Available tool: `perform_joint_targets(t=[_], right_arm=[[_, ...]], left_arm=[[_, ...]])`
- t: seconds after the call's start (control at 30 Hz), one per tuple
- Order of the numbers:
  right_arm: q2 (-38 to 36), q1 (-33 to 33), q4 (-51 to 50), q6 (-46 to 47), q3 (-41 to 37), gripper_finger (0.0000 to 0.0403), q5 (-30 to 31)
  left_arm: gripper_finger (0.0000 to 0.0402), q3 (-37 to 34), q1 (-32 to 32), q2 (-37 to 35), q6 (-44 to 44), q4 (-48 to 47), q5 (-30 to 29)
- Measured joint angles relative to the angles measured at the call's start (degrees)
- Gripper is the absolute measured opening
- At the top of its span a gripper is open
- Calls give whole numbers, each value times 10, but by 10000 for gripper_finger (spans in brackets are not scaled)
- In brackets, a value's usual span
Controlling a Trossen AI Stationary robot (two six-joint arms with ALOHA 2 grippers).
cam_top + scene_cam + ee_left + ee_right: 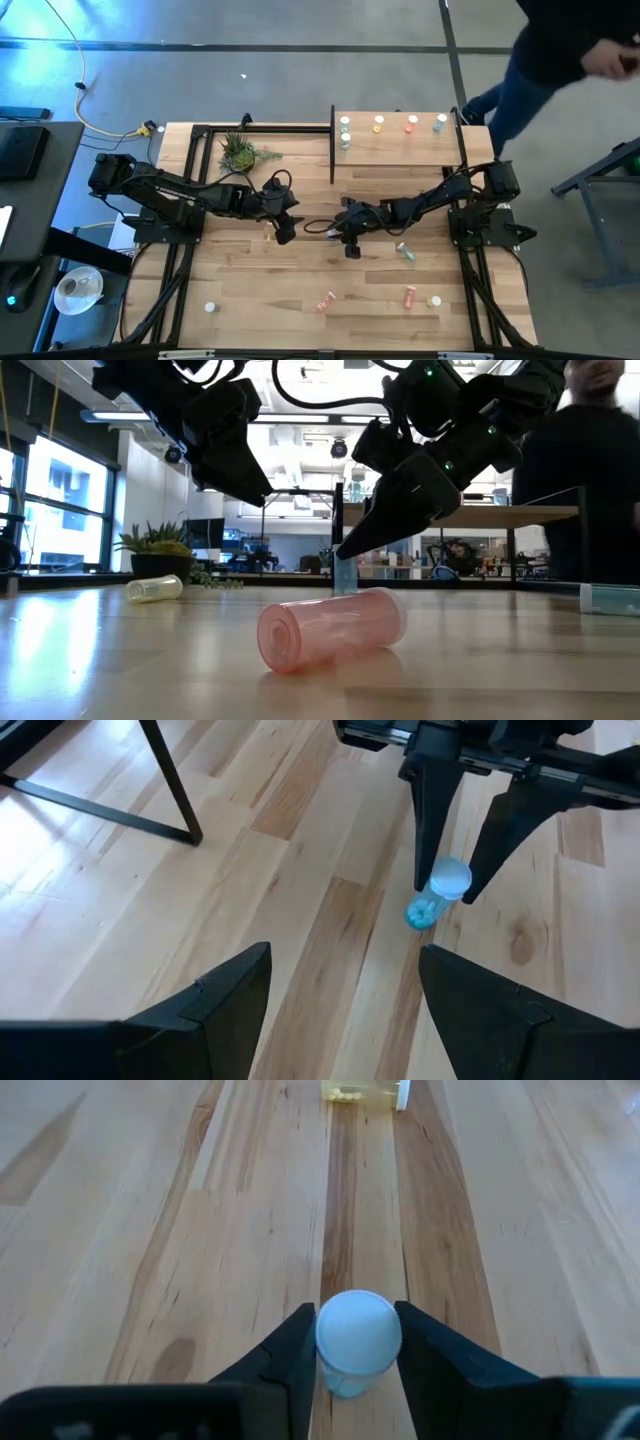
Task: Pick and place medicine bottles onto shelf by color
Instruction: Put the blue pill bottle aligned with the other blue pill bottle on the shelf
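While the plank tabletop (pixel 250 280) shows pale, smooth wood grain, the right gripper (pixel 357 1342) has its dark tapered fingers clamped on a small teal bottle (pixel 436 897) standing upright mid-table, round white cap up. Nearby the left gripper (pixel 340 1010) hangs spread apart, empty.

R claw (pixel 358 1342) low at table centre, fingers pinched in; L claw (pixel 340 990) wide apart beside it.

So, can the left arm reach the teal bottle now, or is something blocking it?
Probably not. The right gripper already has its fingers around the teal bottle, so the open left gripper, close by, has no free way to it.
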Motion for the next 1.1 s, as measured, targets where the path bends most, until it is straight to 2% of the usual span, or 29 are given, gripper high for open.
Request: perform_joint_targets(t=[0.23,0.6,0.83,1.1], right_arm=[[-37,-11,-17,0,0,106,15],[-185,-22,-95,-25,0,106,101],[-287,-23,-148,-47,0,106,208],[-387,-23,-221,-65,0,106,375]], left_arm=[[243,0,0,0,23,0,-29],[243,0,0,0,77,13,-58],[243,0,0,0,77,15,-61],[243,0,0,0,77,23,-61]])
